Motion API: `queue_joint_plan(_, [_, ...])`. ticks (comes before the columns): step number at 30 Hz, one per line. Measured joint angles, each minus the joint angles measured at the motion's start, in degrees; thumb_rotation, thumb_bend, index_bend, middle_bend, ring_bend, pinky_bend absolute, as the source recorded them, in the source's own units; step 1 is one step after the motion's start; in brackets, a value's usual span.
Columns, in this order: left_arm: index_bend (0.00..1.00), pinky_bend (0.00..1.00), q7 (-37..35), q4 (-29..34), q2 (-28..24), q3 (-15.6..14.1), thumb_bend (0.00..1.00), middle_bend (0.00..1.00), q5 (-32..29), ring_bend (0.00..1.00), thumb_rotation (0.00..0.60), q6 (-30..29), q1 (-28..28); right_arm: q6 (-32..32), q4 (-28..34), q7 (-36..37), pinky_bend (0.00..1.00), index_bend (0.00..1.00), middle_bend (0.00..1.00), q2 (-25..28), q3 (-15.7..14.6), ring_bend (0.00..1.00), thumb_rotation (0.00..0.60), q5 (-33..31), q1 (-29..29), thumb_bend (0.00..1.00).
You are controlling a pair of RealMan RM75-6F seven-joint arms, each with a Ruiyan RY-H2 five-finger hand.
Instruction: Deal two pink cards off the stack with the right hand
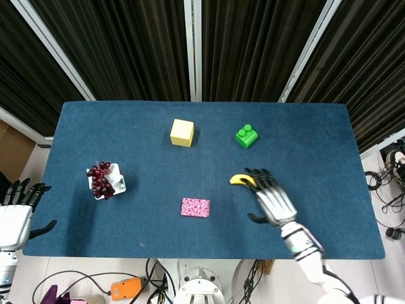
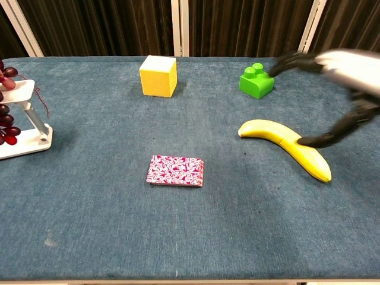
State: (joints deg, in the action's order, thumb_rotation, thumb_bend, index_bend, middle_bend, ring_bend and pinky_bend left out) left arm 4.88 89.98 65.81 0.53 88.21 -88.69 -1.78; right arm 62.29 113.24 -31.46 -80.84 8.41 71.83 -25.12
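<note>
The stack of pink patterned cards (image 1: 195, 207) (image 2: 176, 170) lies flat near the table's front edge, a little left of centre. My right hand (image 1: 270, 197) (image 2: 332, 77) hovers above the banana, right of the stack, with its fingers spread and nothing held; it looks blurred in the chest view. My left hand (image 1: 16, 212) stays off the table's left edge, fingers apart and empty.
A banana (image 1: 242, 180) (image 2: 286, 145) lies partly under my right hand. A green brick (image 1: 247, 136) and a yellow cube (image 1: 181, 132) stand at the back. Dark grapes on a white holder (image 1: 105, 179) sit at the left.
</note>
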Motion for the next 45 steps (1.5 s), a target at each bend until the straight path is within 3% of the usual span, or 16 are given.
queue_joint_plan(8, [0.21,0.0,-0.03,-0.36,0.36,-0.1,0.07,0.18,-0.1,0.03,0.6,0.73,-0.24,-2.07,-5.05,-11.09,0.0,0.3,0.03,-14.78,1.78,0.0,0.6,-14.05,-8.36,0.34])
queue_joint_plan(21, [0.21,0.0,-0.49,-0.99,0.68,-0.12,0.07,0.18,-0.29,0.03,0.6,1.54,-0.55,0.25,-16.22,-17.16,0.0,0.32,0.03,-27.63,2.48,0.0,0.6,-22.23,-15.44,0.37])
queue_joint_plan(45, [0.21,0.0,-1.89,-3.31,1.35,-0.32,0.07,0.18,-0.43,0.03,0.6,1.85,-0.51,3.31,-20.06,-18.77,0.0,0.34,0.03,-32.68,4.19,0.0,0.6,-29.69,-20.05,0.43])
